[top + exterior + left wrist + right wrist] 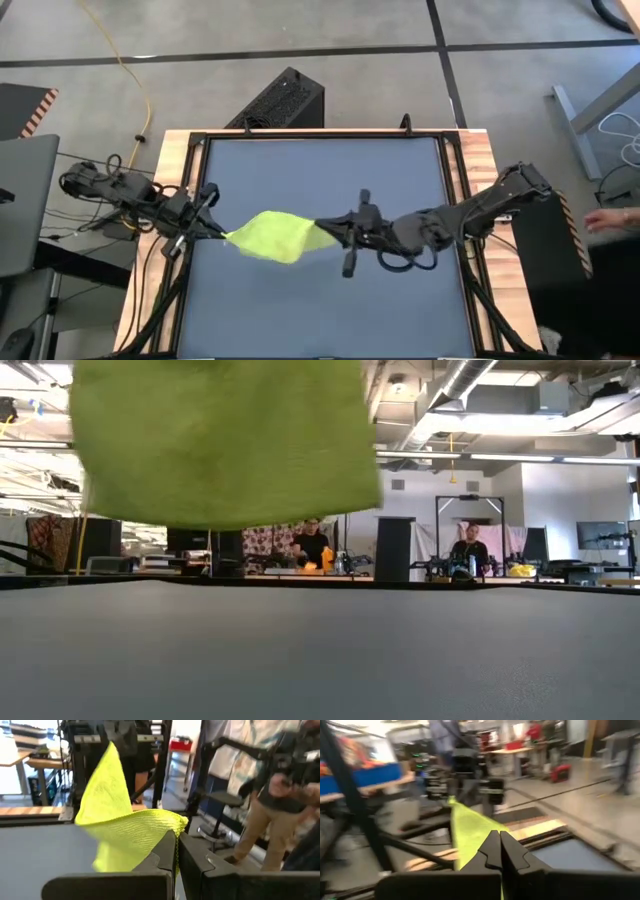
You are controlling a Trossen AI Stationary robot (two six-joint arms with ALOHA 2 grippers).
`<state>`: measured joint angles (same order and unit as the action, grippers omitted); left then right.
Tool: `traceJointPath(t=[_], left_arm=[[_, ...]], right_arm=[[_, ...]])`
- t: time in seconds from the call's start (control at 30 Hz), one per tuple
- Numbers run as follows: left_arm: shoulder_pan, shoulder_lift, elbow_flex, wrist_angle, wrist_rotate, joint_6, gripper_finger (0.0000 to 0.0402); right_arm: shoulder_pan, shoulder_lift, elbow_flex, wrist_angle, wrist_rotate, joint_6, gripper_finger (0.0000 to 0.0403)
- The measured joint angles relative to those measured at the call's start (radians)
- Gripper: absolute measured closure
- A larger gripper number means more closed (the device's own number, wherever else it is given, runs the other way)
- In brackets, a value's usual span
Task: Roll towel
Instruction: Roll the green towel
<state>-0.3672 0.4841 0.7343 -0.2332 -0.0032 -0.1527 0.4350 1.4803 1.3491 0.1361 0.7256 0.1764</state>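
Left hand: the left hand (212, 229) is gripping one corner of the towel (272, 237), its two fingers (167, 851) closed together on the cloth, near the left edge of the counter (320, 300).

Right hand: the right hand (335, 228) is gripping the opposite end of the towel, with its fingers (492, 849) pressed shut on the fabric, over the middle of the counter.

Towel place: the towel is hanging in the air between the two hands, above the dark mat (400, 180) and not touching it; in the low view its lower edge is floating clear of the surface.

Long axis: it is running left to right across the counter, from one hand to the other, with the cloth sagging a little between them.

Step in hand: in my judgement, the hands are stretching the towel before laying it down flat for rolling.

How to do it well: both hands should be lowering at the same rate and keeping light tension, so that the cloth lies without folds. One end should touch the mat first. The grip should not be released until the cloth is resting flat.
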Motion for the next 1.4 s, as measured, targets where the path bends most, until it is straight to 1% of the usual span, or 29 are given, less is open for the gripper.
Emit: traceJointPath(t=[0.1, 0.2, 0.27, 0.37, 0.43, 0.47, 0.57, 0.67, 0.77, 0.87, 0.93, 0.97, 1.03, 1.1, 1.17, 1.23, 1.3, 1.4], left_arm=[[0.0, 0.018, 0.048, -0.062, -0.046, 0.035, 0.0401], [0.0, 0.026, 0.056, -0.076, -0.127, 0.068, 0.0401], [0.006, 0.027, 0.056, -0.099, -0.206, 0.098, 0.0401], [0.046, 0.026, 0.056, -0.159, -0.365, 0.126, 0.0401], [0.09, 0.027, 0.056, -0.172, -0.43, 0.135, 0.0401], [0.117, 0.027, 0.056, -0.17, -0.441, 0.141, 0.0401], [0.204, 0.026, 0.056, -0.16, -0.432, 0.145, 0.0401], [0.288, 0.027, 0.056, -0.16, -0.371, 0.137, 0.0401], [0.347, 0.026, 0.03, -0.155, -0.265, 0.131, 0.0401], [0.362, 0.025, -0.043, -0.154, -0.099, 0.066, 0.0401], [0.343, 0.027, -0.121, -0.14, 0.017, -0.037, 0.0401], [0.325, 0.029, -0.169, -0.12, 0.058, -0.093, 0.0401], [0.264, 0.034, -0.29, -0.036, 0.089, -0.219, 0.0401], [0.174, 0.04, -0.415, 0.116, 0.075, -0.345, 0.0401], [0.07, 0.049, -0.521, 0.323, -0.001, -0.45, 0.0401], [-0.033, 0.064, -0.596, 0.484, -0.114, -0.535, 0.0402], [-0.124, 0.084, -0.633, 0.565, -0.236, -0.572, 0.0402], [-0.214, 0.101, -0.643, 0.575, -0.406, -0.594, 0.0401]], right_arm=[[-0.011, -0.026, 0.0, -0.077, 0.083, -0.019, 0.0394], [-0.054, -0.044, 0.0, -0.178, 0.121, -0.009, 0.0394], [-0.098, -0.049, 0.0, -0.235, 0.126, -0.017, 0.0394], [-0.178, -0.049, 0.0, -0.292, 0.12, -0.068, 0.0394], [-0.231, -0.049, 0.0, -0.309, 0.098, -0.11, 0.0394], [-0.258, -0.049, 0.0, -0.316, 0.076, -0.13, 0.0394], [-0.325, -0.051, 0.0, -0.321, -0.024, -0.178, 0.0394], [-0.372, -0.058, 0.0, -0.334, -0.116, -0.193, 0.0394], [-0.371, -0.07, 0.0, -0.405, -0.213, -0.199, 0.0394], [-0.318, -0.069, -0.004, -0.522, -0.292, -0.125, 0.0394], [-0.261, -0.053, -0.039, -0.535, -0.355, -0.041, 0.0394], [-0.227, -0.047, -0.068, -0.535, -0.373, 0.005, 0.0394], [-0.159, -0.008, -0.127, -0.525, -0.375, 0.105, 0.0394], [-0.086, 0.038, -0.177, -0.479, -0.365, 0.214, 0.0394], [-0.019, 0.087, -0.205, -0.418, -0.333, 0.313, 0.0394], [0.036, 0.138, -0.207, -0.38, -0.292, 0.4, 0.0394], [0.076, 0.187, -0.199, -0.382, -0.267, 0.48, 0.0394], [0.083, 0.24, -0.189, -0.389, -0.238, 0.582, 0.0394]])
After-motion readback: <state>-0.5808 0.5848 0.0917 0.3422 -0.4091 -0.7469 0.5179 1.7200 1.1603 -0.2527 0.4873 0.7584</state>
